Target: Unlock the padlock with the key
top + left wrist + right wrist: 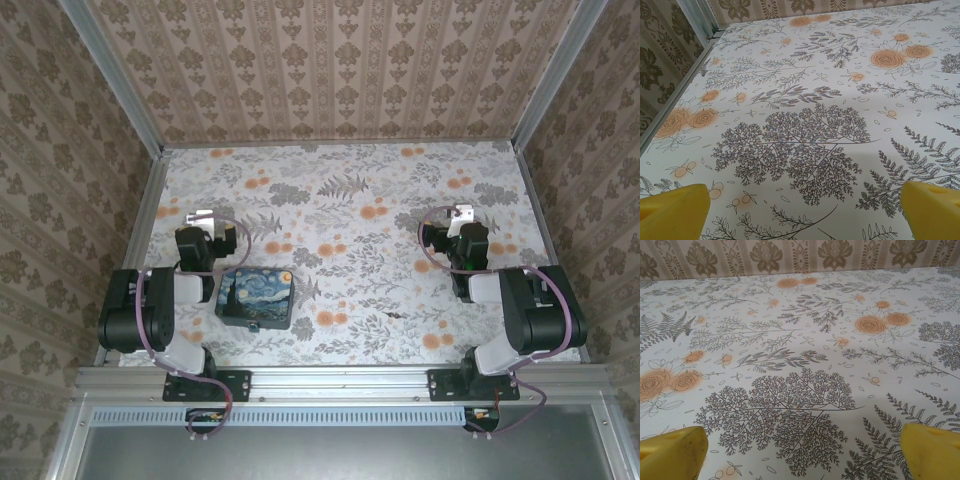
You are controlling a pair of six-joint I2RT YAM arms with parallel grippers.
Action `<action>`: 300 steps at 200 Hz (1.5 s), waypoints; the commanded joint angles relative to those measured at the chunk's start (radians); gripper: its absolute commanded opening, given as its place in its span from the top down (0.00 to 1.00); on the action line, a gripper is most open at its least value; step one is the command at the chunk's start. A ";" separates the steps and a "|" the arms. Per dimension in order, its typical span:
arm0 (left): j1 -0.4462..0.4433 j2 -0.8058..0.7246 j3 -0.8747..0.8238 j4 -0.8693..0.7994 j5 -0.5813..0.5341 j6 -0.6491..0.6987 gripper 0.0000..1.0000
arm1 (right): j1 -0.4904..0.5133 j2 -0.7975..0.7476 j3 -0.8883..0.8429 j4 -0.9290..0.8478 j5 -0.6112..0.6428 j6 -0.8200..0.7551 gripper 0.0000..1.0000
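Observation:
A dark box painted with blue and yellow swirls lies on the flowered table, just right of the left arm. A tiny dark bit sticks out at the box's near edge; it is too small to tell whether it is the padlock. A small dark thing, likely the key, lies on the table right of the box. My left gripper hovers behind and left of the box, apart from it. In the left wrist view the left gripper is open, its yellow fingertips wide apart over bare cloth. My right gripper is far to the right, and the right gripper is open with nothing between its fingertips.
The table has a leaf and orange flower print. Patterned walls close it in at the back and both sides, with a metal rail along the left edge. Both arm bases sit on the near frame.

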 commanded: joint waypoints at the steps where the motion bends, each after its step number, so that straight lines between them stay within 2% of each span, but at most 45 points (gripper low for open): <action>1: 0.000 -0.010 0.013 0.010 0.004 -0.013 0.00 | -0.004 0.005 0.019 -0.009 -0.003 -0.007 0.00; 62: 0.000 -0.021 0.008 0.010 0.034 -0.001 0.00 | -0.004 -0.003 0.018 -0.008 0.016 0.006 0.01; 83: -0.009 -0.069 0.014 -0.031 0.009 0.001 0.00 | -0.004 -0.069 0.034 -0.085 0.023 0.004 0.01; 119: -0.012 -0.198 0.102 -0.298 -0.067 -0.027 0.00 | -0.007 -0.249 0.076 -0.293 0.062 0.032 0.01; 147: -0.012 -0.266 0.201 -0.517 -0.097 -0.093 0.00 | -0.019 -0.328 0.141 -0.449 0.012 0.185 0.00; 198: -0.010 -0.359 0.378 -1.010 -0.115 -0.400 0.00 | -0.014 -0.332 0.228 -0.572 -0.320 0.355 0.00; 218: -0.012 -0.398 0.400 -1.159 -0.038 -0.458 0.00 | 0.027 -0.315 0.301 -0.710 -0.364 0.416 0.03; 242: -0.011 -0.456 0.388 -1.279 0.036 -0.525 0.00 | 0.132 -0.272 0.378 -0.845 -0.389 0.456 0.08; 279: -0.015 -0.486 0.370 -1.436 0.127 -0.575 0.00 | 0.331 -0.178 0.398 -0.865 -0.416 0.556 0.12; 300: -0.027 -0.487 0.354 -1.471 0.161 -0.597 0.00 | 0.443 -0.111 0.395 -0.863 -0.424 0.594 0.15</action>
